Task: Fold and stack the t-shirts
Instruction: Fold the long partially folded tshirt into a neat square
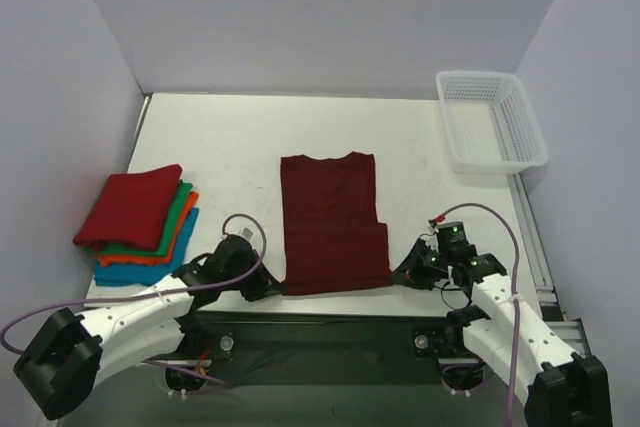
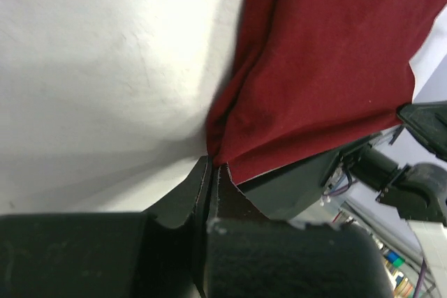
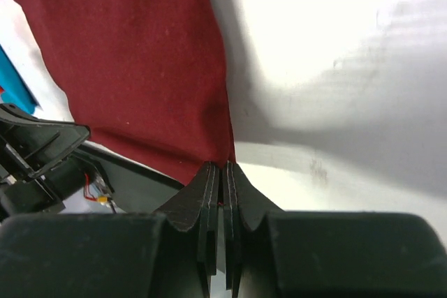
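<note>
Pinching maroon tee (image 1: 333, 224) at near corners, L & R jaws clamped.

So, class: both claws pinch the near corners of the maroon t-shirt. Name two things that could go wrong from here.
1. The left claw and right claw each seem to grip only a corner tip of the maroon t-shirt, so cloth may slip free when lifted.
2. The hem lies at the near edge of the table; a dropped corner could hang over it.

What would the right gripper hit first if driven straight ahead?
The maroon t-shirt: the right gripper has its jaws shut on the near corner, so it would bunch that cloth first. Beyond, seemingly only table.
</note>
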